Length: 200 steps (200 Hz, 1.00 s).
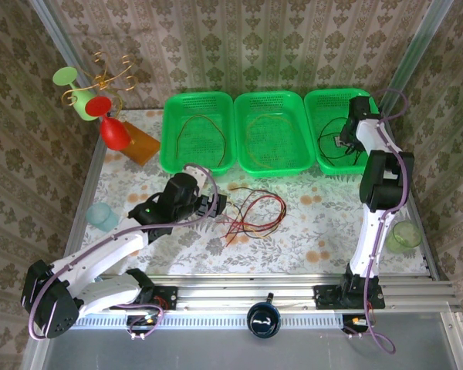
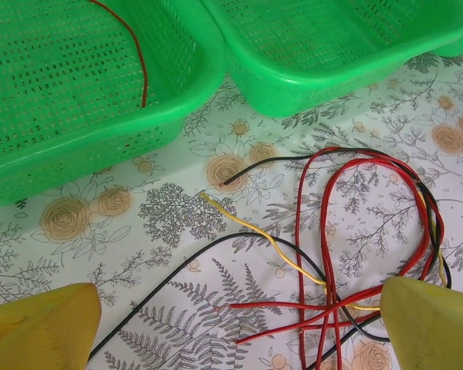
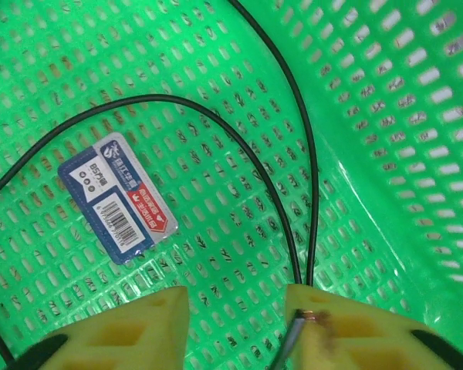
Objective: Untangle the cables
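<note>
right fingers: parted | black cable: looped in green basket, reaching one fingertip | label: basket floor

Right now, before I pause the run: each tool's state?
Left tool: open, empty, over thin red, black and yellow cables.
Right tool: open, holding nothing, over thin black cable.

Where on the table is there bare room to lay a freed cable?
Free: the cloth between the cable tangle and the right arm, and the strip between the tangle and the front rail. Crowded: around the left claw beside the tangle.
</note>
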Available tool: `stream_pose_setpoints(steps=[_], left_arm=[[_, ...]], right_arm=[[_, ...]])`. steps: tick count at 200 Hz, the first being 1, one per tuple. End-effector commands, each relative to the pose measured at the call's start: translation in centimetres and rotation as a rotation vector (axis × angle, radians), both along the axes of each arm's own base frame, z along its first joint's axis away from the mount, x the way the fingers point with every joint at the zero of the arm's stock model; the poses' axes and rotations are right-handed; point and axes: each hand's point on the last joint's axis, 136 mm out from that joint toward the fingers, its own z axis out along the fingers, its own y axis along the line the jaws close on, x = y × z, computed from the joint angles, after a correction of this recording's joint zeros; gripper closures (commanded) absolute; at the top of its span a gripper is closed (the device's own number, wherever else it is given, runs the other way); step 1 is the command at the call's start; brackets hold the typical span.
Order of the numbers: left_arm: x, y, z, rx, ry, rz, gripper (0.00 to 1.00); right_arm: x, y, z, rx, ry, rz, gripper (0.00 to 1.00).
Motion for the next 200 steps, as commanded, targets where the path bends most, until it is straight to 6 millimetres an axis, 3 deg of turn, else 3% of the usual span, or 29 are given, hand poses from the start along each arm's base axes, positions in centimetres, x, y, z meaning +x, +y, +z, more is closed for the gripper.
stream_pose_setpoints(steps=[1,45,84,113,131,150,169,174,179,200], left_arm=[[-0.2,0.2,-0.3,0.010,0.006,0.012,0.06],[-0.2,0.0,-0.2,0.013,0.005,0.005,0.06],[-0.1,-0.1,-0.2,0.013,0.007,0.003,0.06],[-0.2,-0.2,-0.2,0.010,0.008,-0.002,0.06],[-0.2,-0.3,-0.3,0.009,0.010,-0.003,0.05],[-0.3,-0.3,-0.5,0.009,0.013,-0.004,0.05],[-0.4,-0.5,-1.1,0.006,0.026,-0.003,0.05],[-0.4,-0.5,-1.3,0.006,0.030,-0.003,0.06],[-0.4,-0.6,-1.4,0.004,0.033,-0.004,0.05],[-0.6,-0.9,-1.9,0.005,0.047,-0.013,0.06]], right_arm=[[0.1,0.1,3.7,0.017,-0.062,0.016,0.43],[-0.1,0.5,10.3,0.013,-0.201,0.072,0.00],[-1.5,1.4,15.4,0.014,-0.283,0.104,0.00],[-3.7,3.0,18.6,0.039,-0.331,0.131,0.00],[-5.8,4.5,19.4,0.048,-0.351,0.148,0.00],[-8.6,6.8,19.0,0.058,-0.350,0.185,0.00],[-11.5,9.6,17.9,0.072,-0.348,0.227,0.01],[-12.2,10.3,16.8,0.075,-0.327,0.236,0.01],[-13.3,11.0,17.2,0.072,-0.344,0.246,0.01],[-16.0,14.2,14.7,0.110,-0.313,0.285,0.04]])
